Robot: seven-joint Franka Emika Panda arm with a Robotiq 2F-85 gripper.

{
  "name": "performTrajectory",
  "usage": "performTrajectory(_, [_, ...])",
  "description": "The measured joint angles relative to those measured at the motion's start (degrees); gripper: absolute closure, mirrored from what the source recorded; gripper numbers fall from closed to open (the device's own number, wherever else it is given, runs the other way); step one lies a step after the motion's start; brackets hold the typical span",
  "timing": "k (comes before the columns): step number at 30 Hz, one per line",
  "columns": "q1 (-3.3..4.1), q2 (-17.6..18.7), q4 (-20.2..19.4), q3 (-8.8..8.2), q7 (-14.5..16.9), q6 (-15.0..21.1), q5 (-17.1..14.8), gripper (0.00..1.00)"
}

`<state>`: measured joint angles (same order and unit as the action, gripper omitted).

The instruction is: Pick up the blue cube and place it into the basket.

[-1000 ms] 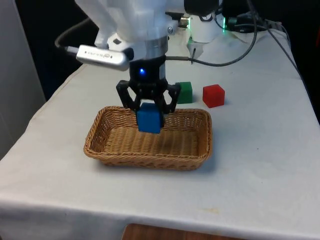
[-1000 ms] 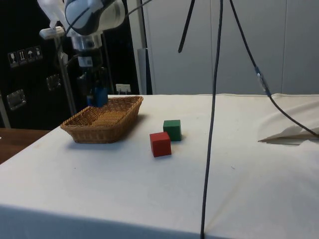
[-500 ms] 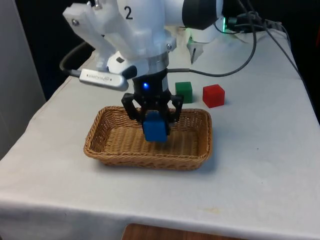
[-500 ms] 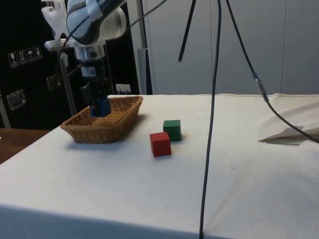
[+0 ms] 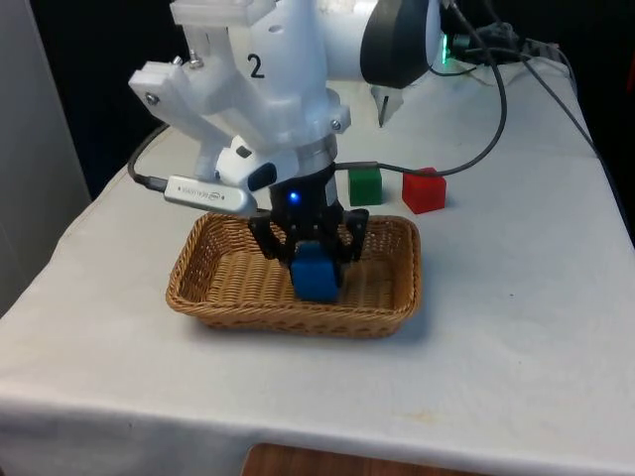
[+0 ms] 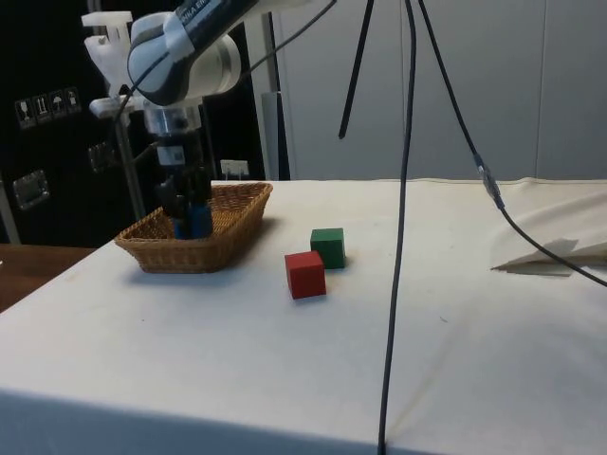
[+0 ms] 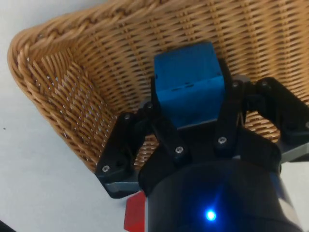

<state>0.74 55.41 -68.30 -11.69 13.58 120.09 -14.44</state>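
The blue cube (image 5: 316,275) is held clamped between the two fingers of the gripper (image 5: 310,260), inside the basket (image 5: 203,288) and below its rim, near the basket's middle. Whether the cube is touching the woven floor cannot be told. The placing step is judged to be in hand, with pick-up and carry done. What is called for next is a short lowering if any gap is left, then a release and a straight lift clear of the basket's walls. A green cube (image 5: 365,184) and a red cube (image 5: 424,189) are seen beyond the basket's far wall.
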Motion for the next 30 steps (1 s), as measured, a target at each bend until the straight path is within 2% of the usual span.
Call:
performTrajectory(2, [-0.06, 0.06, 0.23, -0.06, 0.0, 0.0, 0.0, 0.92])
performTrajectory(4, [-0.06, 0.06, 0.4, -0.06, 0.0, -0.06, 0.0, 0.74])
performTrajectory(5, [-0.11, 0.06, 0.52, -0.11, 0.0, -0.17, 0.0, 0.54])
performTrajectory(6, [-0.11, 0.06, 0.52, -0.11, 0.0, -0.17, 0.0, 0.44])
performTrajectory(7, [-0.11, 0.06, 0.57, -0.11, 0.0, -0.17, 0.0, 0.44])
performTrajectory(11, [-0.11, 0.06, 0.63, -0.11, 0.0, -0.17, 0.0, 0.05])
performTrajectory(12, [-0.11, 0.06, 0.63, -0.11, 0.0, -0.17, 0.0, 0.0])
performTrajectory(21, [-0.11, -0.06, 0.8, -0.17, 0.0, -0.17, 0.06, 0.0])
performTrajectory(30, [0.06, -2.92, 1.09, -0.29, -0.11, -3.15, 0.23, 0.0])
